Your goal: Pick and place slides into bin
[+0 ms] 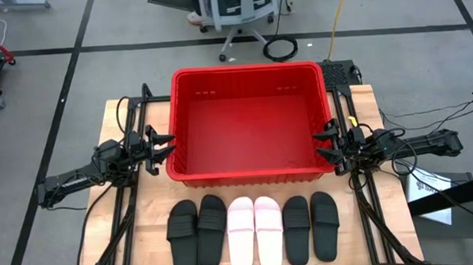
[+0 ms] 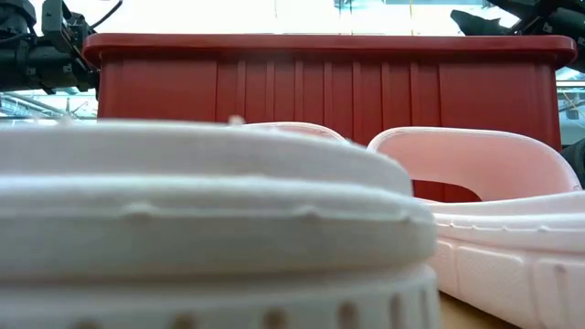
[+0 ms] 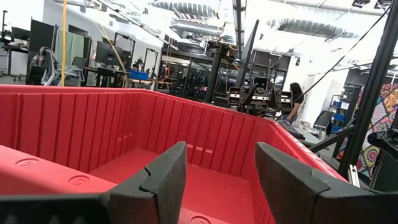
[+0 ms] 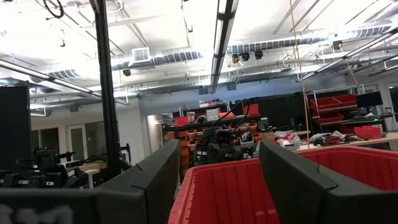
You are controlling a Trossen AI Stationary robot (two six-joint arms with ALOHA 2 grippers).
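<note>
Nothing picked yet: six slides (image 1: 254,231) lie in a row on the counter (image 1: 121,127) just in front of the empty bin (image 1: 251,123), left hand (image 1: 165,147) and right hand (image 1: 323,142) spread empty at its sides, so next either must reach to a slide.

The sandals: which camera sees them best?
The high view: all six slides lie in a row before the red bin. The low view shows only the two pink ones, up close. Neither wrist view shows any.
</note>
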